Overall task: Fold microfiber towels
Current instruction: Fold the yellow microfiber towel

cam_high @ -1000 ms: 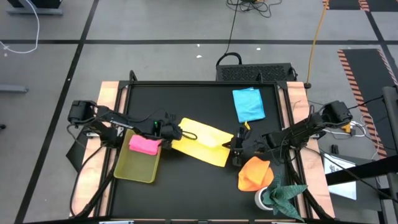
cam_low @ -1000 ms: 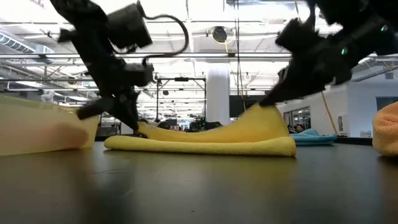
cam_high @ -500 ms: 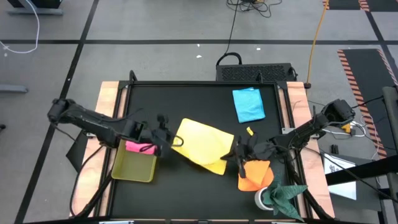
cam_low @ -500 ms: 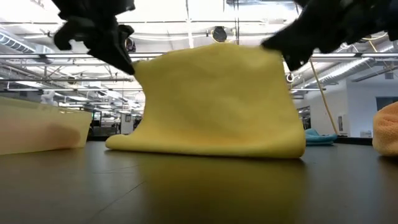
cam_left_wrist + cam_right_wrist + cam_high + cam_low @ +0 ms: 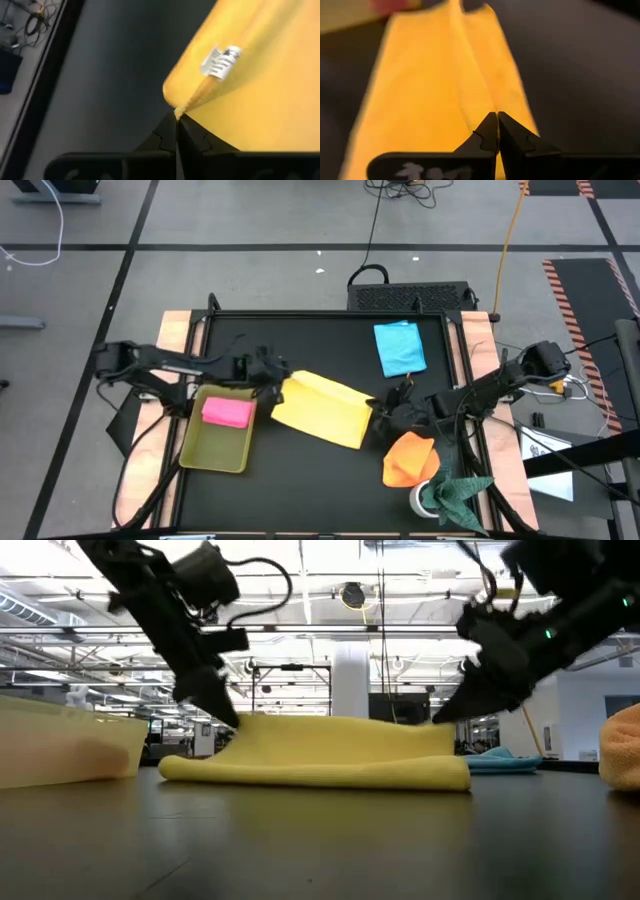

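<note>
Looks like mid-fold: left gripper (image 5: 275,380) and right gripper (image 5: 384,412) each pinch a corner of the yellow towel (image 5: 320,409) lying folded mid-table beside the tray (image 5: 215,450), so next they'd probably just let go.

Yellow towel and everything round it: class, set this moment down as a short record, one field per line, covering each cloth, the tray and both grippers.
yellow towel: mid-table, folded over, both ends pinched
left gripper: shut on the towel's corner, near its white label
right gripper: shut on the towel's opposite end
pink towel: folded, lying in the tray
blue towel: flat, at the table's far side
orange towel: bunched, near the right arm
green plant: potted, at the near right corner
</note>
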Tool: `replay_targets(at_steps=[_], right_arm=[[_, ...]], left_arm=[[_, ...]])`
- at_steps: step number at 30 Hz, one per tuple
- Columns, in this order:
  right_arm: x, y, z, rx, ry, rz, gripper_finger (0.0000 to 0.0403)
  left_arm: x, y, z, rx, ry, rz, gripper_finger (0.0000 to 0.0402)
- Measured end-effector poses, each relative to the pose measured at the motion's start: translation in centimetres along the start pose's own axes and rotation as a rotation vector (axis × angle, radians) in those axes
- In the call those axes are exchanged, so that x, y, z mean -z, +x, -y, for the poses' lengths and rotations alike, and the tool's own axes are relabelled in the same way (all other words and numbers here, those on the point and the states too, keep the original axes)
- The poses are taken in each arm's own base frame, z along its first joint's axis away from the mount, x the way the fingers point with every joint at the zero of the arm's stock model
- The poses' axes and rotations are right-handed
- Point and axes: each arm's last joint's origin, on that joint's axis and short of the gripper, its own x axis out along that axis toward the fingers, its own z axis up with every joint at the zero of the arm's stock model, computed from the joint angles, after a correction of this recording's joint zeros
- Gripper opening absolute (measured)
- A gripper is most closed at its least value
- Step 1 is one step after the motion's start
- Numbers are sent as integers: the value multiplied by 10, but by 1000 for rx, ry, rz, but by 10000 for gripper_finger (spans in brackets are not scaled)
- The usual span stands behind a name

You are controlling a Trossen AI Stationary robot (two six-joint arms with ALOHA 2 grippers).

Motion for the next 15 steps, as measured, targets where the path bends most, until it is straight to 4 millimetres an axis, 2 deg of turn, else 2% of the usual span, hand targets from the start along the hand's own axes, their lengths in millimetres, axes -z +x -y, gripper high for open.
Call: replay_targets(at_steps=[8,15], right_arm=[[22,5,27,-3,97,-27,0],[32,5,40,-2,123,-16,0]], left_arm=[[0,30,5,31,11,13,4],[-3,36,4,13,-6,39,12]])
